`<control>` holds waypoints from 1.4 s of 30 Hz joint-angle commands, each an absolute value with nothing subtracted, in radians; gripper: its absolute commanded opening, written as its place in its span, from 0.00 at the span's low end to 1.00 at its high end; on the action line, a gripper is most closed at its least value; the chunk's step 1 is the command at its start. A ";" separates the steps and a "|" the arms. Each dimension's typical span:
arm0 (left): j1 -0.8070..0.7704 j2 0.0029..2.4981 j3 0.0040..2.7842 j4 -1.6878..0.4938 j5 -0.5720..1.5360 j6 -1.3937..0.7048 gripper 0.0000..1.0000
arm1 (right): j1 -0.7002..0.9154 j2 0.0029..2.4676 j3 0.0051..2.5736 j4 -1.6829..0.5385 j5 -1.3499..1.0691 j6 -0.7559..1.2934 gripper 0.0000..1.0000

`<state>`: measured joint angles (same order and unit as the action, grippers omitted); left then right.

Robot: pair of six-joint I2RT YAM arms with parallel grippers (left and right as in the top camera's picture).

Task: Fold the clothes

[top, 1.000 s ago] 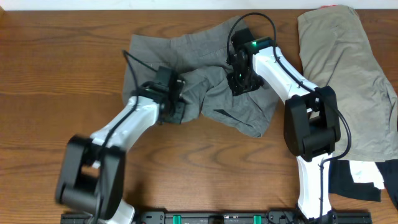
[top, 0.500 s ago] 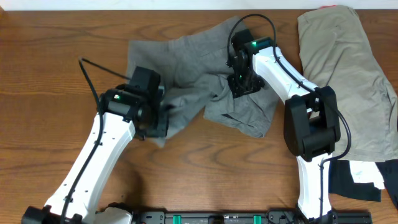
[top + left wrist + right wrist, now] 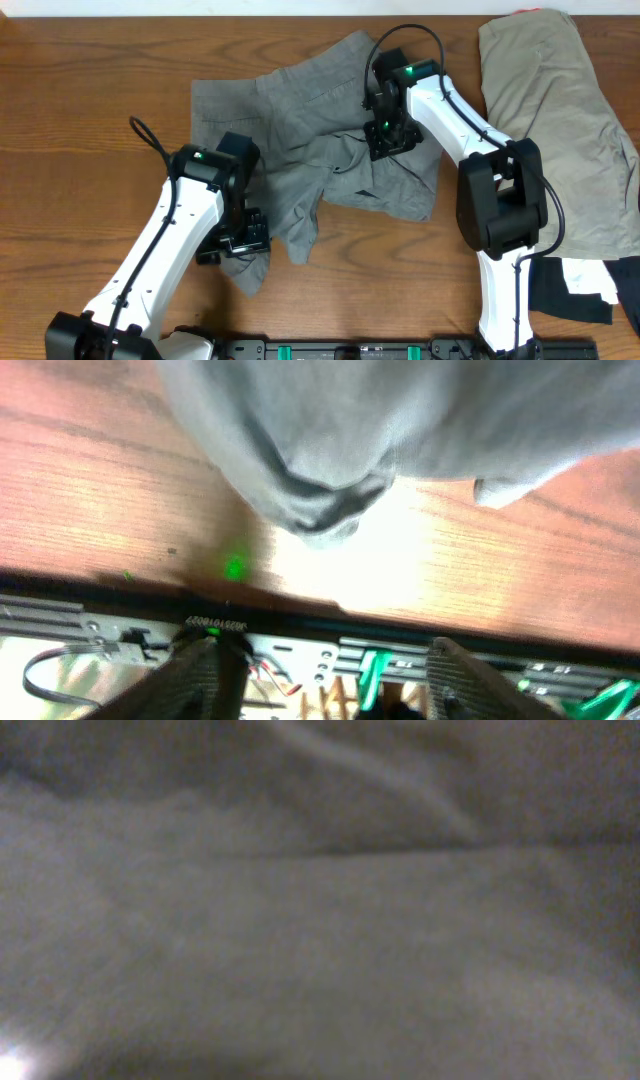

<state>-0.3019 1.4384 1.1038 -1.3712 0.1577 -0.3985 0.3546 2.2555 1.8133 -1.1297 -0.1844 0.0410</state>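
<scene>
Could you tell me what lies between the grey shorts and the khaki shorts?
Between the grey shorts and khaki shorts, the overhead view shows bare table crossed by the right arm.

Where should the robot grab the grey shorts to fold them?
Probably the loose leg end of the grey shorts, coming from the near edge of the table. It lies as a narrow flap on bare wood, clear of the right gripper sitting on the middle.

Bare table [image 3: 80, 80] is free at upper left; grey shorts [image 3: 290, 110] crowd the centre, khaki shorts [image 3: 550, 100] block the right edge.
</scene>
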 commanded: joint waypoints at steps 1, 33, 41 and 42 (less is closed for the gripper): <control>-0.297 1.442 1.097 -1.361 0.167 -0.419 0.78 | 0.350 2.162 1.833 -1.146 -0.218 0.036 0.36; -0.080 1.629 1.097 -0.413 -0.080 -0.307 0.78 | 0.339 2.006 1.274 -0.860 -0.093 0.199 0.01; -0.080 1.676 1.097 -0.351 -0.083 -0.254 0.79 | 0.291 2.006 1.198 -0.951 -0.008 0.275 0.02; -0.080 1.680 1.097 -0.345 -0.090 -0.254 0.79 | 0.276 2.006 1.197 -0.962 0.008 0.286 0.02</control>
<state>-0.0830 1.6611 1.0954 -0.3538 -0.0612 -0.2844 0.3183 1.9724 1.2480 -0.9367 -0.1028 0.2264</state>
